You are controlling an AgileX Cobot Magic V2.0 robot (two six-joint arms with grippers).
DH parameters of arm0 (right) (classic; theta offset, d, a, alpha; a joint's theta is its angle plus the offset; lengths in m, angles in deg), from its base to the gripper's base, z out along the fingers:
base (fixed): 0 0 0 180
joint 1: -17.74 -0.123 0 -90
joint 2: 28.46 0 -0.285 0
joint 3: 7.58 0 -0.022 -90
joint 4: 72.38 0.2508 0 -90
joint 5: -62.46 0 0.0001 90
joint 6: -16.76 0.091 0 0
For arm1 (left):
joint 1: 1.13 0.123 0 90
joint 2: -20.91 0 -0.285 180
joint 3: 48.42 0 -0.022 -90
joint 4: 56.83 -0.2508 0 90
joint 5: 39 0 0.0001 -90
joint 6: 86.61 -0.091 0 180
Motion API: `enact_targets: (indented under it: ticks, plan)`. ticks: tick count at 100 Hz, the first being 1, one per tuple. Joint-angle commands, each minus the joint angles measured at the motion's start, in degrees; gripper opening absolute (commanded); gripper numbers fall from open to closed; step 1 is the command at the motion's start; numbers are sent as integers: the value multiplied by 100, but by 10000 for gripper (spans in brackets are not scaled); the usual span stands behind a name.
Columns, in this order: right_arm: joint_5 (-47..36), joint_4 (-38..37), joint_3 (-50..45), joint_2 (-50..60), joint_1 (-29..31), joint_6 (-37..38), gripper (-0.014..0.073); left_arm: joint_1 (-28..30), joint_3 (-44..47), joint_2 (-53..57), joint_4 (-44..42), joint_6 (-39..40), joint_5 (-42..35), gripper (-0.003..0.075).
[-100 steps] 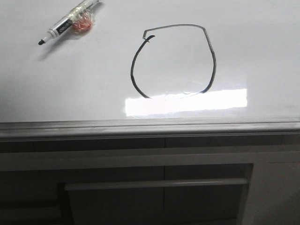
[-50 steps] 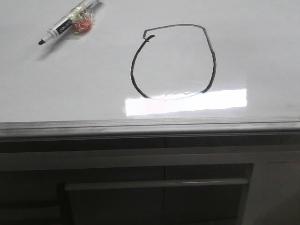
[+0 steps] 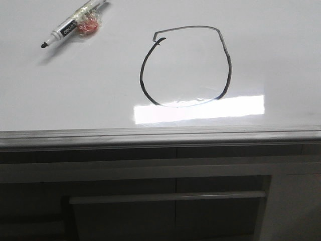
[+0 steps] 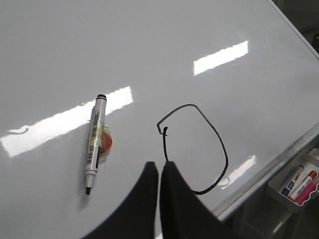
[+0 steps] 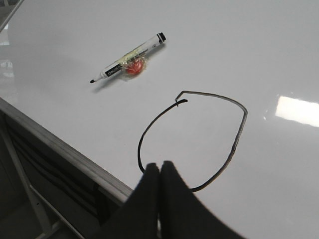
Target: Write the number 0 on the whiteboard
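The number 0 is a black marker loop drawn on the whiteboard, with a flattened top and a small hook at its start. It also shows in the left wrist view and the right wrist view. A black-tipped marker lies uncapped on the board at the far left, with an orange-red blob taped to it. My left gripper is shut and empty, held above the board near the loop. My right gripper is shut and empty above the board's near edge. Neither gripper shows in the front view.
The whiteboard's grey metal rim runs along the near edge, with a dark drawer-fronted cabinet below it. A tray with several coloured markers hangs beyond the board's edge in the left wrist view. A bright glare patch crosses the loop's bottom.
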Motion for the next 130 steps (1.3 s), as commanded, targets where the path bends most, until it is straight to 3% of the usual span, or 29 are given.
enact_targets:
  ticks: [1,48,58,70,80,93,105,117,130]
  plan:
    - [-345,48,149,16,19,-81,-69,-40,-138,-19,-249,-3,-118,-20]
    - [-345,48,149,16,19,-81,-69,-40,-138,103,-328,-3,-70,-20]
    - [-337,48,149,16,19,-81,-69,227,-113,162,-358,-3,-148,-20]
    - [-337,48,149,16,19,-81,-69,1223,148,25,-756,-3,-1438,-20]
    - [-337,48,149,16,19,-81,-69,2475,448,-3,-1336,72,-3083,-20]
    - [-337,48,149,16,19,-81,-69,4083,710,80,-1338,729,-4678,-20]
    - [-323,48,149,16,19,-81,-69,5558,820,164,-1338,807,-6296,-20]
    - [-323,48,149,16,19,-81,-69,6738,820,164,-1338,807,-7212,-20]
    - [-323,48,149,16,19,-81,-69,7507,782,164,-1160,817,-7869,-20]
